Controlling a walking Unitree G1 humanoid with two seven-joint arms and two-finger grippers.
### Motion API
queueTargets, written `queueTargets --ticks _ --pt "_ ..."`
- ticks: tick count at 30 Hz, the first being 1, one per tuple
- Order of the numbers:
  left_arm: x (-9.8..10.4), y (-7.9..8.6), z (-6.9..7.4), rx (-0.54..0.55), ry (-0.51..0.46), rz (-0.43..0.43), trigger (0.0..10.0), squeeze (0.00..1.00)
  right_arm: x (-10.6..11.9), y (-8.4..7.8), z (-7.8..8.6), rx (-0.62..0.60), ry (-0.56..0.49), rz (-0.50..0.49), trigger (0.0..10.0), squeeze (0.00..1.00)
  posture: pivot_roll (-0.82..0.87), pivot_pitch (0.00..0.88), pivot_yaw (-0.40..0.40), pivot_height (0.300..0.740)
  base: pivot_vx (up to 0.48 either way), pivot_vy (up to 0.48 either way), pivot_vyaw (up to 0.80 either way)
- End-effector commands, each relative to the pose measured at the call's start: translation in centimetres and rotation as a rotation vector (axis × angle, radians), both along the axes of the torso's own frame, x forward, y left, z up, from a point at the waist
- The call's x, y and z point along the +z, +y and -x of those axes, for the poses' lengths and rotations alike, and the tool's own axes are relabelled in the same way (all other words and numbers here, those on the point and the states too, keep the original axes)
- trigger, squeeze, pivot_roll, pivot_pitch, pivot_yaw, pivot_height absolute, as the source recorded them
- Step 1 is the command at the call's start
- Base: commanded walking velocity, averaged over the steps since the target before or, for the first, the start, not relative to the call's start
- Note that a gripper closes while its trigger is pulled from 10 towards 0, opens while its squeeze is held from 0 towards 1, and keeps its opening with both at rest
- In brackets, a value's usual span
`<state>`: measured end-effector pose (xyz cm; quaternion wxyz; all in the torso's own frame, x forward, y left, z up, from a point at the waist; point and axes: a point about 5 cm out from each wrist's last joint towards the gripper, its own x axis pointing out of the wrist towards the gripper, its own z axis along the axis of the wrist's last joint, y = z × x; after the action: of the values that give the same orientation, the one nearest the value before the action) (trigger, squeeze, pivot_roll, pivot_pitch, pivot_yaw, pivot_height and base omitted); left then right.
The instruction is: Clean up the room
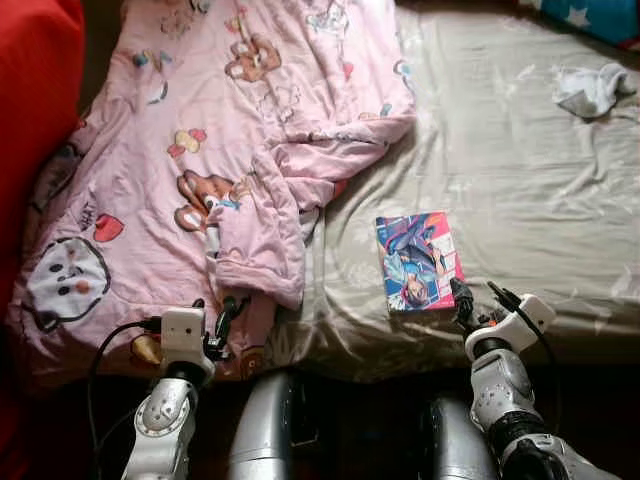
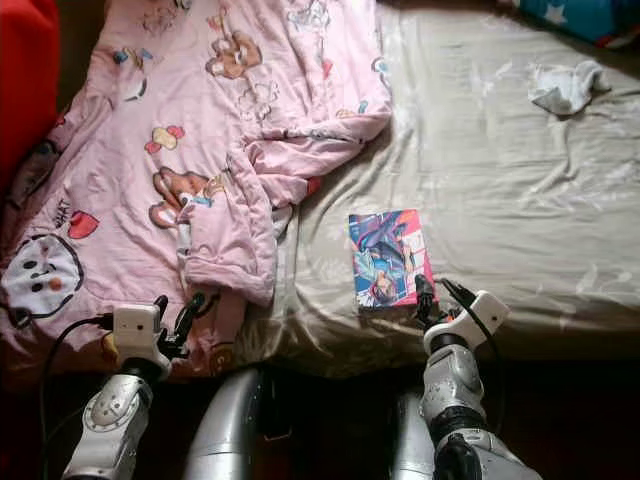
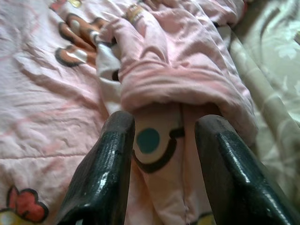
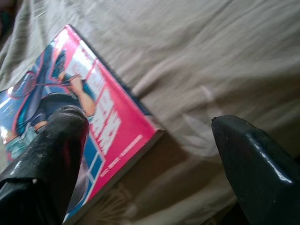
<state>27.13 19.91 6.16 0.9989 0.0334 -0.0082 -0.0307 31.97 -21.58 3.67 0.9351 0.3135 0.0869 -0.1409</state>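
Both grippers hover spread and empty at the bed's [image 1: 560, 230] near edge: left gripper [image 1: 222, 312] over the pink blanket [image 1: 200, 120], right gripper [image 1: 478, 297] beside the book [image 1: 416, 260]; a corner pillow [image 1: 600, 18] is cut off.

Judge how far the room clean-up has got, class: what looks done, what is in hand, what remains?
Nothing looks tidied yet. In hand: the right gripper, open, sits at the near corner of the book on the beige sheet; the left gripper, open, hovers above the crumpled pink blanket. Left: book, blanket and the white cloth farther back.
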Motion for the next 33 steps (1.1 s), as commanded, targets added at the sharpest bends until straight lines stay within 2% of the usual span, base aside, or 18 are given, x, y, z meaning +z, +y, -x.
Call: queueTargets --ticks 1,7,15,27,33 --pt "-0.5 0.7 0.9 0.014 0.037 -0.015 10.0 0.0 -1.2 0.5 0.8 0.005 0.037 -0.049 10.0 0.0 0.13 0.402 0.126 0.628 0.0 0.0 0.0" --pt "-0.1 0.9 2.1 0.021 0.047 -0.02 10.0 0.0 -0.9 0.8 0.6 0.031 -0.026 -0.092 10.0 0.0 0.15 0.431 0.131 0.628 0.0 0.0 0.0" --pt "0.7 1.0 2.9 0.028 0.05 -0.028 10.0 0.0 -0.1 0.6 0.2 0.042 -0.101 -0.122 10.0 0.0 0.18 0.461 0.137 0.628 0.0 0.0 0.0" --pt "1.4 0.9 3.8 0.036 0.062 -0.029 10.0 0.0 1.6 -1.3 -0.5 -0.012 -0.194 -0.129 10.0 0.0 0.19 0.505 0.142 0.628 0.0 0.0 0.0" --pt "1.4 0.9 4.3 0.041 0.078 -0.029 10.0 0.0 1.7 -2.4 -0.4 -0.061 -0.194 -0.131 10.0 0.0 0.2 0.52 0.145 0.628 0.0 0.0 0.0"
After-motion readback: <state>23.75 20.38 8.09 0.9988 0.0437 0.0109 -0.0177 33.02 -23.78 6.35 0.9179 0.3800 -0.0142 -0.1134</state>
